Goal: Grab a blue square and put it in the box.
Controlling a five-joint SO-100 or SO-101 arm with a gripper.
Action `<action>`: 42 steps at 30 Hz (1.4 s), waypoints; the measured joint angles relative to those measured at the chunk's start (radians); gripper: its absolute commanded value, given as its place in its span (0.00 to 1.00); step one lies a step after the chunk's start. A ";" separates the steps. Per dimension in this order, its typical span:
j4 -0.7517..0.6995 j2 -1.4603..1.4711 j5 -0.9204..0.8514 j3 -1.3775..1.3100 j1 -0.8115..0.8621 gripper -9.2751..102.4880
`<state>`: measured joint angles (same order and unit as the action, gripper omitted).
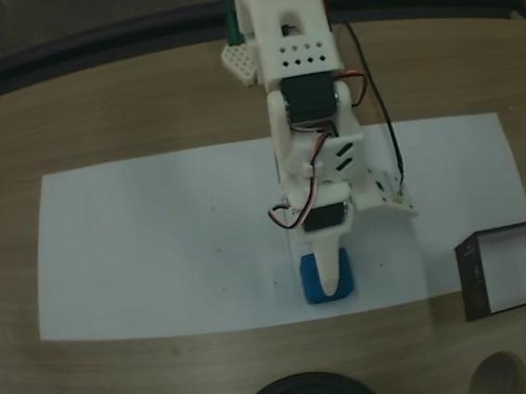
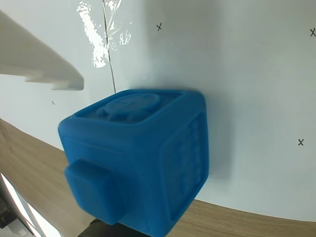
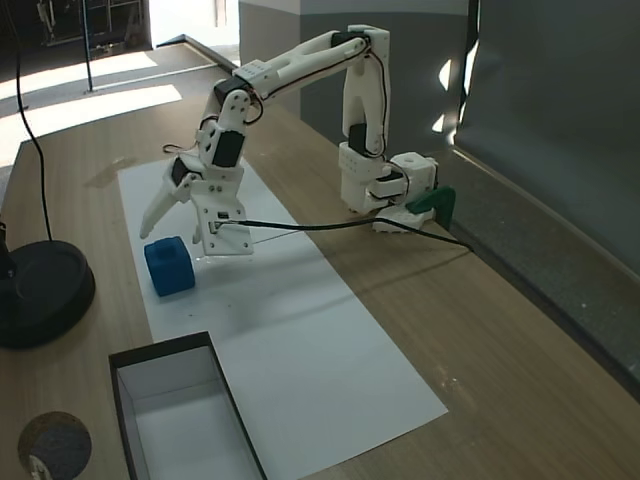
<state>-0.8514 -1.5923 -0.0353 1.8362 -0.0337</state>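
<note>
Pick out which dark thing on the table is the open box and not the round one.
The box is the rectangular tray with thin dark walls and a pale bottom, by the paper's end. The round black disc is solid and lies beside the blue cube.

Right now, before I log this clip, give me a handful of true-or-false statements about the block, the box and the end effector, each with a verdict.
1. The blue square sits inside the box. False: it rests on the white paper, apart from the box.
2. The end effector is open. True: its fingers are spread above the block.
3. The block has been lifted off the table. False: in both fixed views it lies on the paper.
4. The box is empty. True: its pale bottom is bare.
5. A round black object stands on the wood beside the paper. True.
</note>
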 measured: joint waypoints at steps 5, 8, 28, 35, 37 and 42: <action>0.000 0.020 -0.002 -0.002 -0.003 0.34; 0.000 0.032 -0.018 -0.002 -0.003 0.34; 0.015 0.137 -0.026 -0.117 -0.005 0.15; 0.006 0.137 -0.026 -0.132 -0.017 0.15; -0.043 0.130 -0.026 -0.160 -0.034 0.15; -0.230 0.064 -0.026 -0.318 -0.127 0.15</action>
<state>-1.0815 -1.5278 -0.0614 1.5186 -0.1611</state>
